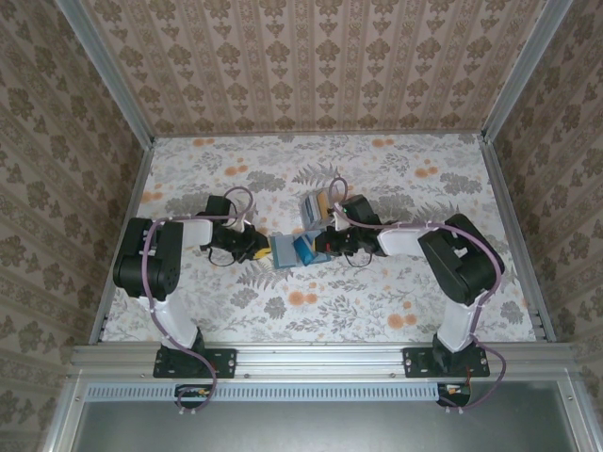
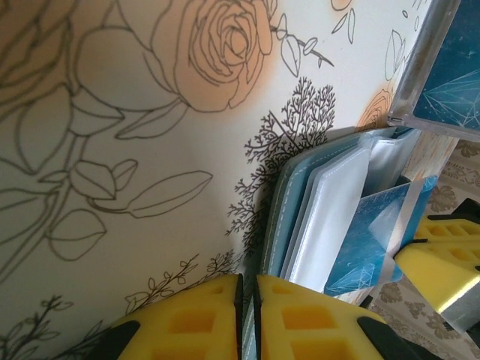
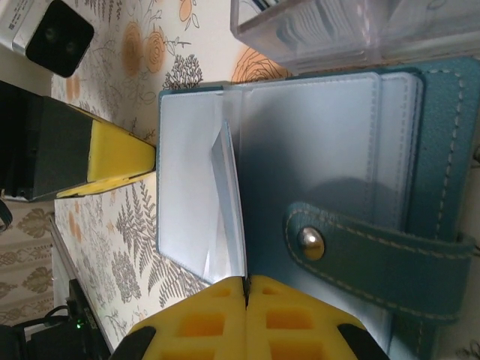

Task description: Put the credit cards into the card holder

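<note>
two hands meet on the tabletop (image 1: pixel 396 311): the left hand (image 2: pixel 247 315) pinches the open card holder (image 3: pixel 322 150) by its edge, the right hand (image 3: pixel 246 296) grips a blue credit card (image 2: pixel 367 240) standing in its sleeves

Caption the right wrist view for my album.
Shut right gripper holds a thin card edge-on against the open teal card holder sleeves.

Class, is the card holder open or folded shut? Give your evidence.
Open: the card holder lies spread, its pale inner sleeves facing up and its snap strap unfastened.
</note>
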Robot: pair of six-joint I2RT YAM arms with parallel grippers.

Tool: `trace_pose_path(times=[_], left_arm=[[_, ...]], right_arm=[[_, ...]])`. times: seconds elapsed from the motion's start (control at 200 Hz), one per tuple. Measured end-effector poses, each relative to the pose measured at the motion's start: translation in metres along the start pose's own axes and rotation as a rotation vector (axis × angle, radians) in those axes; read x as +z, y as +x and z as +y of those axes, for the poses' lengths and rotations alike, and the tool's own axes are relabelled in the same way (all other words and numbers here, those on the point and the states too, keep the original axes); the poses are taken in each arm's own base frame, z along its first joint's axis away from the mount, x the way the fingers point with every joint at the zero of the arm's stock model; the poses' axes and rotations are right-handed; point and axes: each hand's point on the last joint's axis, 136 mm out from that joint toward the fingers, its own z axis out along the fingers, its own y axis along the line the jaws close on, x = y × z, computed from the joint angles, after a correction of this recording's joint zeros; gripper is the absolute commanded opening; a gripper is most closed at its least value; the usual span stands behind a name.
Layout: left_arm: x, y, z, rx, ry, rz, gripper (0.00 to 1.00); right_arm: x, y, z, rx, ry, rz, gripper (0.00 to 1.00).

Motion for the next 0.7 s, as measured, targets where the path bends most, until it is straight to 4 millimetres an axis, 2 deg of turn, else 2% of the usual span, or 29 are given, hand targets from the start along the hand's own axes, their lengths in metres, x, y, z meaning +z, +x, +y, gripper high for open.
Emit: trace_pose_path(times=[0.22, 0.54, 0.7], left_arm=[[0.001, 0.0, 0.001, 0.001, -0.009, -0.001, 0.11], [0.002, 0.0, 0.002, 0.0, -0.015, -0.003, 0.08], [0.002, 0.0, 0.002, -0.002, -0.016, -0.003, 0.07]], right_arm=[[0.006, -0.001, 0.001, 0.014, -0.027, 0.006, 0.0], [0.014, -0.015, 0.009, 0.077, -0.059, -0.042, 0.0], [0.021, -0.015, 0.014, 0.105, -0.053, -0.071, 0.04]])
